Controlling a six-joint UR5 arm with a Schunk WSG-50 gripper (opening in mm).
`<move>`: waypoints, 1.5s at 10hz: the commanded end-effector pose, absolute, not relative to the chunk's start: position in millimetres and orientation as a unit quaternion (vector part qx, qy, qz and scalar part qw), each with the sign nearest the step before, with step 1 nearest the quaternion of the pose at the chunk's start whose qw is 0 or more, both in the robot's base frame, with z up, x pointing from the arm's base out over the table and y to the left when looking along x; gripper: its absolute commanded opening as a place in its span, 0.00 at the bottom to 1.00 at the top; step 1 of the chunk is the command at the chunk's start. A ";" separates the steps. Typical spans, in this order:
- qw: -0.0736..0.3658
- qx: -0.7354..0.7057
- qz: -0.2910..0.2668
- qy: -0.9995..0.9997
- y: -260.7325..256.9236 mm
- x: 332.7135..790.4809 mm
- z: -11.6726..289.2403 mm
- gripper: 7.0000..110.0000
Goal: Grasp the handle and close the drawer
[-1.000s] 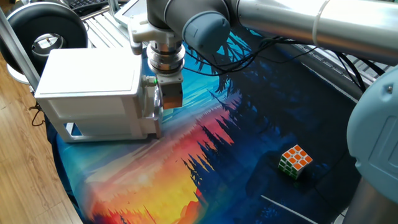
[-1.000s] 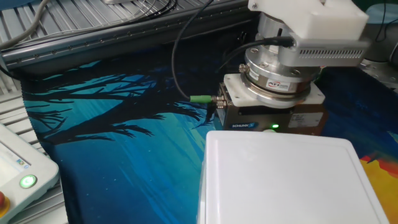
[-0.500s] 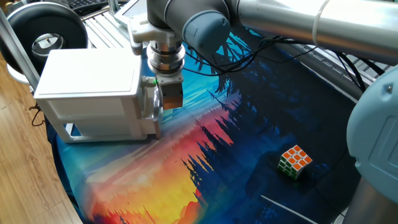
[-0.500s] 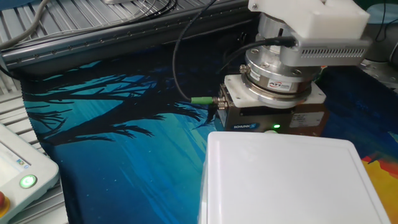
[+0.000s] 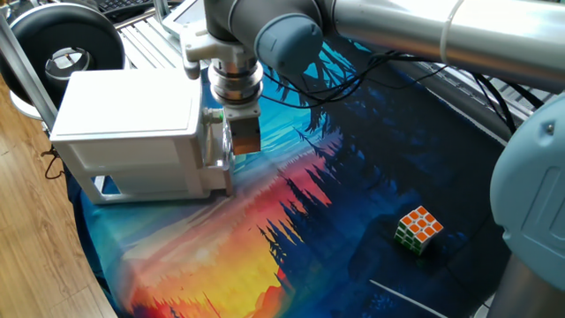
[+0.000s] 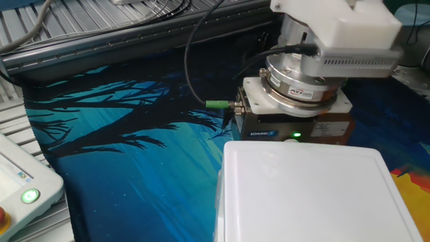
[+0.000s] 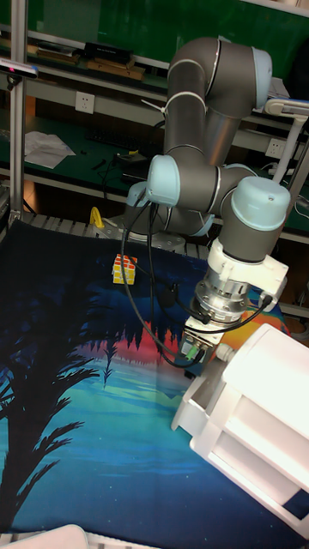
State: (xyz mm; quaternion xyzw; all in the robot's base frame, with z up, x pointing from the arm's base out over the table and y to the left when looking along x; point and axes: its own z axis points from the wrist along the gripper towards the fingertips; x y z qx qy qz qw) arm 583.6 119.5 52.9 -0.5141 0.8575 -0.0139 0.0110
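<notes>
The drawer (image 5: pixel 215 166) sticks out a little from the right side of the white cabinet (image 5: pixel 124 119). In the tall fixed view the drawer (image 7: pixel 194 408) shows as a narrow white ledge at the cabinet's (image 7: pixel 262 412) lower left. My gripper (image 5: pixel 233 155) points straight down, pressed close against the drawer's front panel. From the other fixed view only the gripper's brown body (image 6: pixel 295 128) shows behind the cabinet top (image 6: pixel 309 195). The handle is hidden by the gripper, and the fingers are covered too. My gripper (image 7: pixel 197 358) hangs just in front of the drawer.
A Rubik's cube (image 5: pixel 418 229) lies on the printed mat to the right, also seen far back (image 7: pixel 125 268). A black round device (image 5: pixel 64 40) stands behind the cabinet. A control box with a lit green button (image 6: pixel 28 196) sits at the mat's left edge. Cables trail behind the arm.
The gripper has barely moved. The drawer's gap looks no smaller. The cube has not moved.
</notes>
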 end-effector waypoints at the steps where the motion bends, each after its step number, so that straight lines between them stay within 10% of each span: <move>1: 0.020 -0.502 0.000 0.865 132.2 585.2 56.3 0.00; 15: 0.115 -0.476 0.054 0.871 152.8 599.4 50.1 0.00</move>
